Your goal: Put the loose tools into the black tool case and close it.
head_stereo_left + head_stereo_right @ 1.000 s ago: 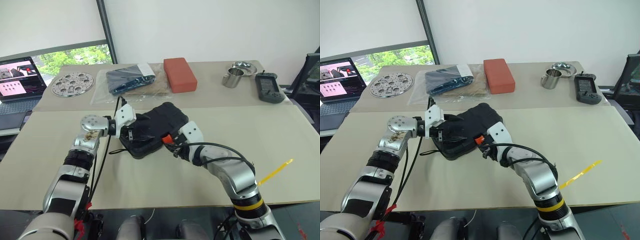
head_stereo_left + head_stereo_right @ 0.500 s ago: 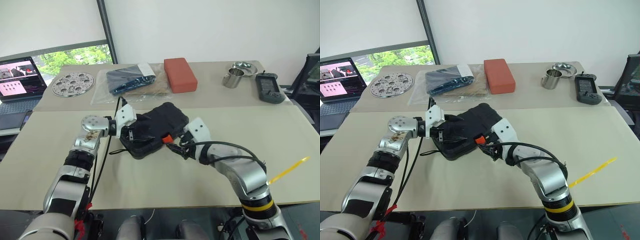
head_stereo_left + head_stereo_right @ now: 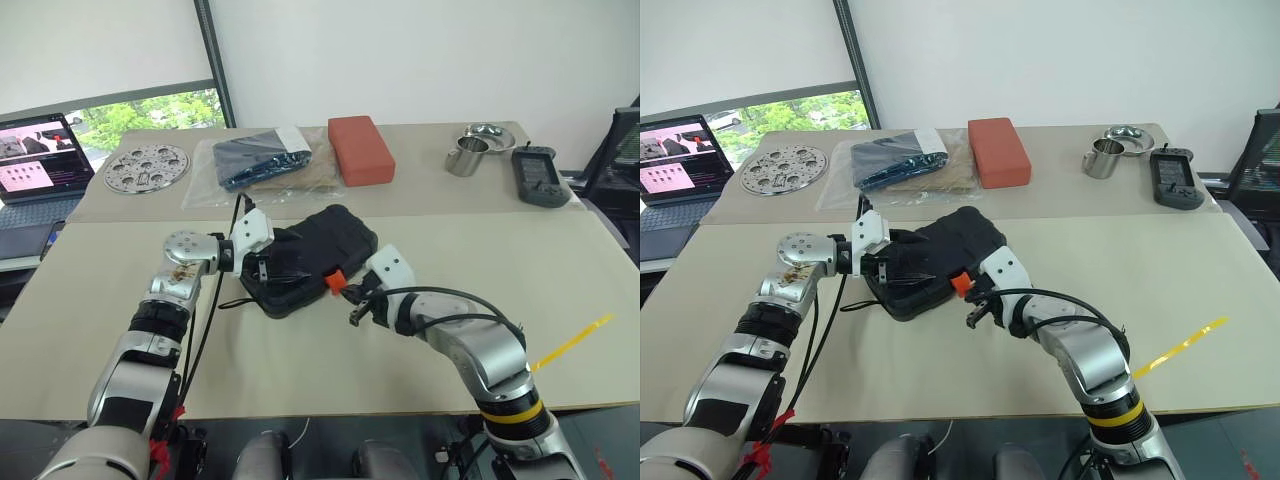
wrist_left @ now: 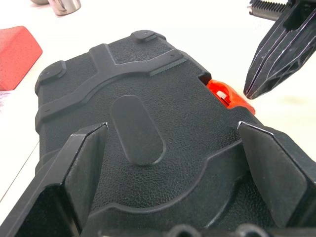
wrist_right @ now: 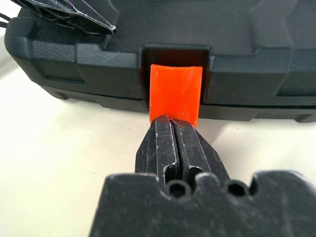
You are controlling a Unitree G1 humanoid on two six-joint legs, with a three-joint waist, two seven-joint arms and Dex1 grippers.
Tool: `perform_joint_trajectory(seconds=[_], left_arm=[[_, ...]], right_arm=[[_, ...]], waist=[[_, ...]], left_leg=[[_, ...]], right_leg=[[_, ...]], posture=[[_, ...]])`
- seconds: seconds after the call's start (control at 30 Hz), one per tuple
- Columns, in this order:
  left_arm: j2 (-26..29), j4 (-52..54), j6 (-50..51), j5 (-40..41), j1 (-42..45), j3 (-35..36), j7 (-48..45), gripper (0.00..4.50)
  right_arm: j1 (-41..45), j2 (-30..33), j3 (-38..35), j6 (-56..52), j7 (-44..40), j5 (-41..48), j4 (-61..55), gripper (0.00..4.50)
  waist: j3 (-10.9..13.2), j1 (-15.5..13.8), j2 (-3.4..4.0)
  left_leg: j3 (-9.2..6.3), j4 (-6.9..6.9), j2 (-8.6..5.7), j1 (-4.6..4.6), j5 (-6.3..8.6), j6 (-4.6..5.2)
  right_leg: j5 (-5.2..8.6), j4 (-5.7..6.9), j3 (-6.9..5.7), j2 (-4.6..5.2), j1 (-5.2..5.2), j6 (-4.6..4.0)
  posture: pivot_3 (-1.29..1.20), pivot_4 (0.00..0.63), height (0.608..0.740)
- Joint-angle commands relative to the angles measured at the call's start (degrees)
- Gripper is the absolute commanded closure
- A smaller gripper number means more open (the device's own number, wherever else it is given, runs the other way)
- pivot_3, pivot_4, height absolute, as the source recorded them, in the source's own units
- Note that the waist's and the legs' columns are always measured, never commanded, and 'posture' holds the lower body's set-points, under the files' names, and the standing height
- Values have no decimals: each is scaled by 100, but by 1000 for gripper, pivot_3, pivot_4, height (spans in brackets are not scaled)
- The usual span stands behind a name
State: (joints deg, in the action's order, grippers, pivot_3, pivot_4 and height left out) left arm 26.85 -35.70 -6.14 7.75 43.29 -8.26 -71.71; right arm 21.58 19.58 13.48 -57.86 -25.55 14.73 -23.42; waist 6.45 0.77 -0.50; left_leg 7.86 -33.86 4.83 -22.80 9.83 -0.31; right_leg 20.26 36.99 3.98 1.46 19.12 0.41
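The black tool case [image 3: 318,247] lies closed on the near table, ribbed shell up. Its orange latch [image 3: 335,281] sticks out of the front edge. My left gripper [image 4: 173,133] is open, one finger on each side of the lid, reaching in from the case's left end. My right gripper [image 5: 170,122] is shut with nothing between its fingers. Its tips sit right at the lower edge of the orange latch [image 5: 175,91]. The left wrist view shows those shut right fingers [image 4: 276,59] beside the latch [image 4: 224,94]. The loose tools are out of view.
On the far table stand a red-orange block [image 3: 360,148], a clear bag with a dark item [image 3: 262,160], a perforated metal disc [image 3: 146,167], a steel cup [image 3: 465,157], a steel bowl [image 3: 487,132] and a grey handheld device [image 3: 538,175]. A laptop [image 3: 40,155] sits at far left.
My right gripper has shut its fingers and now points its closed tips at the latch. The left gripper and the case have stayed put.
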Motion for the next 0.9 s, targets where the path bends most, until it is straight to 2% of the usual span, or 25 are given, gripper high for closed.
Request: perform_joint_trajectory(seconds=[0.03,0.9], left_arm=[[25,-61,95,-238,-230,-203,2,0],[-9,87,169,-226,-367,-237,50,0]], right_arm=[[218,-126,49,309,36,-54,136,4428],[801,-716,223,1052,162,-408,1160,4428]], waist=[[-1,3,0],[-15,190,-6]], left_leg=[[0,0,0,0,0,0],[1,4,9,19,-1,-2]], right_leg=[[0,0,0,0,0,0],[0,9,4,-6,-4,0]], posture=[[0,150,740],[0,150,740]])
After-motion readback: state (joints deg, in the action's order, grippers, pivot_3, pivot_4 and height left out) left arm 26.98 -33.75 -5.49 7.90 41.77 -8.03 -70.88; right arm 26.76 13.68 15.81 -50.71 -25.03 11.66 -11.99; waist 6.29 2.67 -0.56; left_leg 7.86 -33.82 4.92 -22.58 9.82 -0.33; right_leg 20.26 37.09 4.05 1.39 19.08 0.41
